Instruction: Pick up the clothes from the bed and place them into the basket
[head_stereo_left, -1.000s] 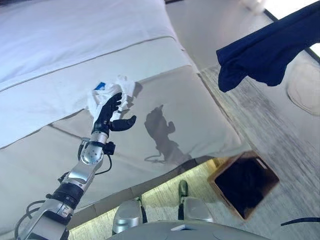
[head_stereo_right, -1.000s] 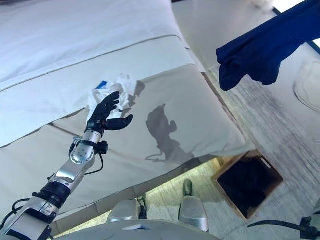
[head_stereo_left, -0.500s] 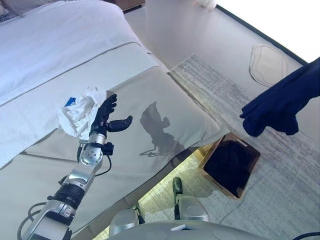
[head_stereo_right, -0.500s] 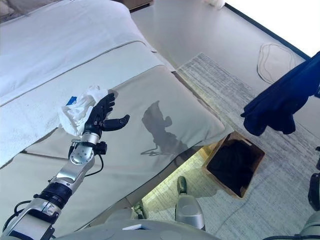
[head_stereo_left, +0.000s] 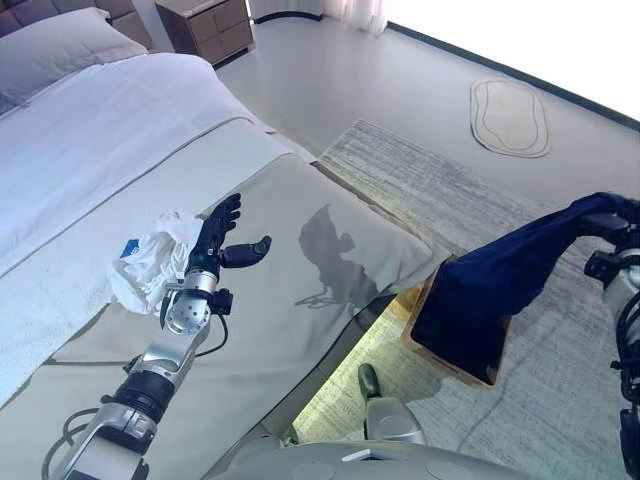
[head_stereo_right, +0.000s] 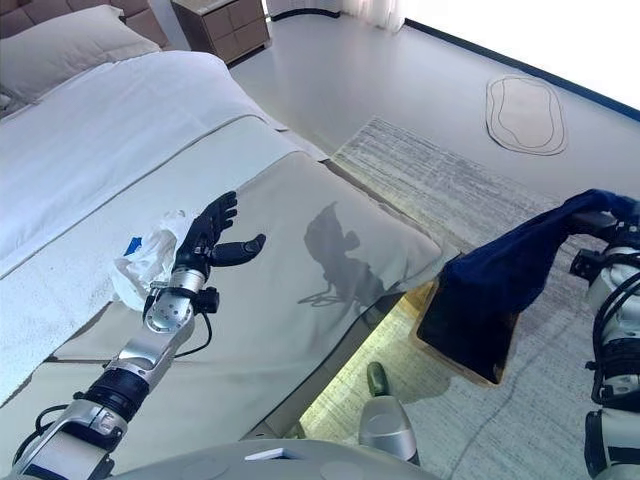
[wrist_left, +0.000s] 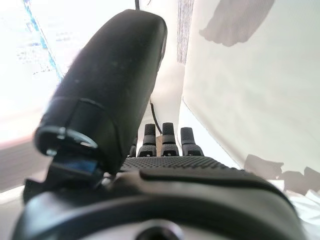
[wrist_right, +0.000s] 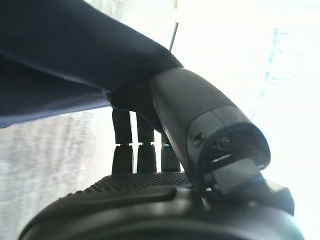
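Over the basket (head_stereo_left: 455, 340), the right hand's (wrist_right: 165, 125) curled fingers pinch the navy garment (head_stereo_left: 510, 270), which hangs below them.

I'm getting hard daylight from the far side of the room: the upper right corner of both head views is blown out to pure white, and the pale grey floor (head_stereo_left: 330, 75) beside it carries a soft sheen. Another light throws a crisp dark shadow of an arm and hand onto the beige bed cover (head_stereo_left: 330, 260), near its foot edge. A yellowish glow shows under the bed's foot edge, on the floor there. The white sheet (head_stereo_right: 110, 130) reads bright but keeps its folds. In my left wrist view the black left hand (wrist_left: 165, 165) is near-silhouetted against overexposed white cloth; in the right wrist view, the background past the thumb is blown out, and the dark navy garment (wrist_right: 55, 60) is almost detailless.
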